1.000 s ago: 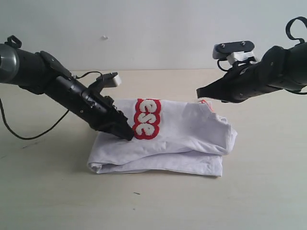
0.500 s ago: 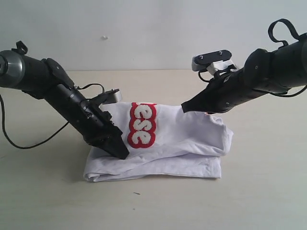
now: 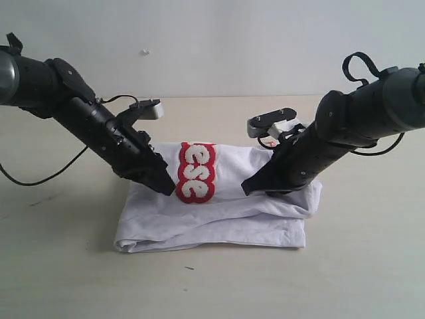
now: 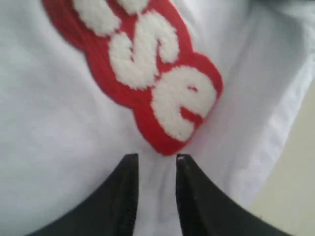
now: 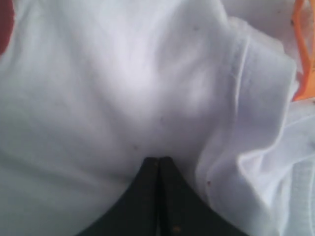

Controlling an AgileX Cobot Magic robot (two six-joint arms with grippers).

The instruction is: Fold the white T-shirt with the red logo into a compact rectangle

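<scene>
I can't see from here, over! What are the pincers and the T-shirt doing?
Left pincer slightly open, tips above white T-shirt beside red logo. Right pincer shut, tip pressed into shirt. Shirt folded over, lumpy. Nothing in the way.

Count, this moment: one white T-shirt (image 3: 232, 212), lying on one table (image 3: 66, 266). One red logo (image 3: 196, 173) on it; three white letters (image 3: 192, 174) legible from the exterior view. One orange neck tag (image 5: 302, 59). Grippers, mine: two, i.e. one left gripper (image 3: 167, 188) and one right gripper (image 3: 247, 189). Two fingers (image 4: 123, 196) each, four total: one pair slightly apart (left), one pair pressed together (right). Two wrist cameras (image 3: 147, 108), one per arm.
</scene>
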